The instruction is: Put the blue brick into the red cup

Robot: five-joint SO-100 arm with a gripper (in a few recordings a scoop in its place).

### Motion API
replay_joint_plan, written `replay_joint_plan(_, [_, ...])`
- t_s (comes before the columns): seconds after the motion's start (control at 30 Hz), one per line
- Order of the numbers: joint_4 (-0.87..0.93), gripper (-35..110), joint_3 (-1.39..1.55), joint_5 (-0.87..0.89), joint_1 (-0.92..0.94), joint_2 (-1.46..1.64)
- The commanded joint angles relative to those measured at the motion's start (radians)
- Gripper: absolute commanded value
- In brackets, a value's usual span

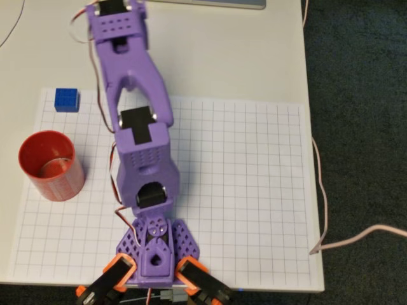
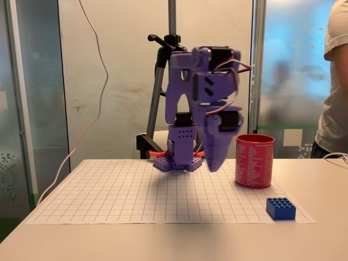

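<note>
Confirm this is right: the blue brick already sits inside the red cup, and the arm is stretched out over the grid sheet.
Not right. The blue brick is not inside the red cup; it lies on the table apart from it, as the overhead view shows. The arm is indeed stretched out over the grid sheet.

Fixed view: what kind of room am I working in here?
Probably an office or lab. Glass partition walls stand behind the table, a tripod rises behind the arm, and a person stands at the right edge.
</note>
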Motion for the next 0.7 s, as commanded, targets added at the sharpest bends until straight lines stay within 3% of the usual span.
replay_joint_plan(0.0, [-0.044,0,-0.003,0.02,-0.147,0.04])
replay_joint_plan(0.3, [-0.216,0,-0.02,-0.025,-0.403,-0.048])
replay_joint_plan(0.53, [-0.258,0,-0.067,-0.051,-0.402,-0.117])
replay_joint_plan(0.67, [-0.295,0,-0.12,0.034,-0.354,-0.129])
